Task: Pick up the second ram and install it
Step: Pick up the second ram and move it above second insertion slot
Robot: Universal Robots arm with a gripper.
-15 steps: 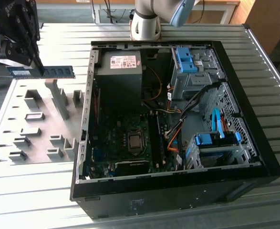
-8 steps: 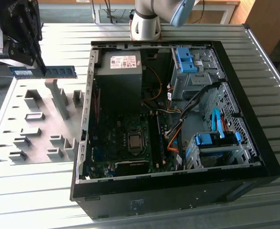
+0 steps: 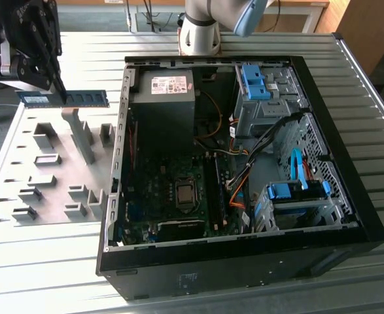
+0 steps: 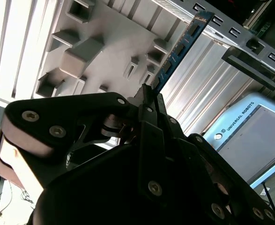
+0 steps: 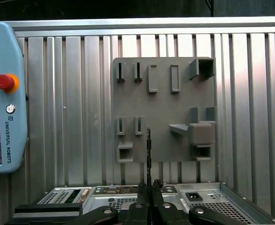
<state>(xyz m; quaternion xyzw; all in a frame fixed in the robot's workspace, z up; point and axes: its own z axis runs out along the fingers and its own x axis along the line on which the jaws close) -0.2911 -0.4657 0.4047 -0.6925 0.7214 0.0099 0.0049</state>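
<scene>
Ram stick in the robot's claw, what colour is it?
The ram is blue with dark chips, clearest in the exterior view.

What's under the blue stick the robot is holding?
The gray holder tray with its slots, lying on the ribbed metal table. The gripper holds the ram stick above the tray. The stick itself hides a thin strip of tray.

The ribbed metal table (image 3: 48, 275) carried an open computer case (image 3: 244, 265) at centre, a grey holder plate (image 3: 18, 154) at nine o'clock, the arm's base (image 3: 200, 33) at twelve.
</scene>
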